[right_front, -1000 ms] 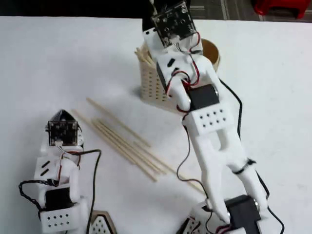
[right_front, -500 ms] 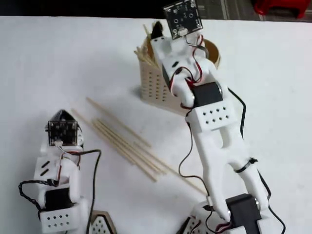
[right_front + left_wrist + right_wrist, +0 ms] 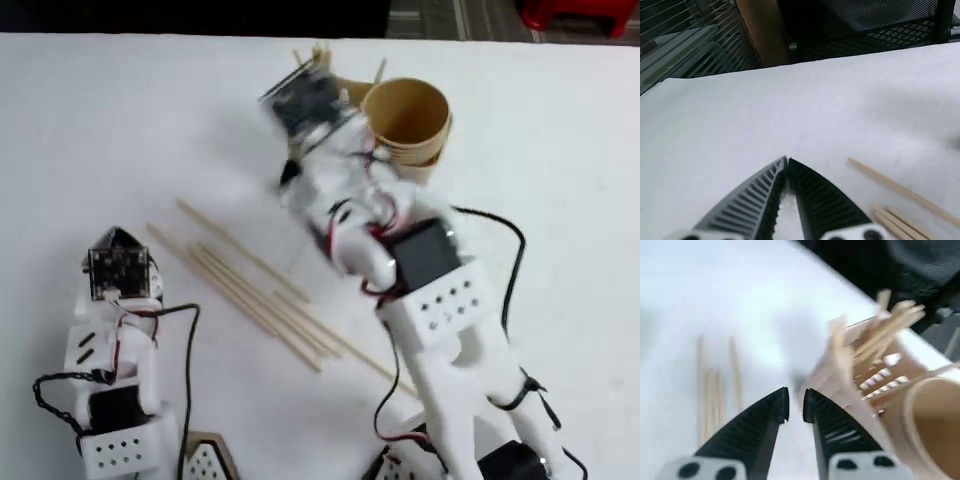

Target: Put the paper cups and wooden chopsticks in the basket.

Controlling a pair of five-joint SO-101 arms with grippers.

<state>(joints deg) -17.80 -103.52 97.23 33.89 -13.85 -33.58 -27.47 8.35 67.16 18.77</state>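
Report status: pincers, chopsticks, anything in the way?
Left pincer shut, empty, over table. Right pincer slightly open, empty, beside basket. Loose chopsticks on table; others stand in basket. Nothing blocks them.

A fixed overhead camera is looking steeply down on the white table (image 3: pixel 120 110) and both arms. The left wrist camera is peering low past the left gripper (image 3: pixel 787 162) across the table; the right is hanging close beside the basket (image 3: pixel 880 375). All three are sharing the loose chopsticks (image 3: pixel 260 285).
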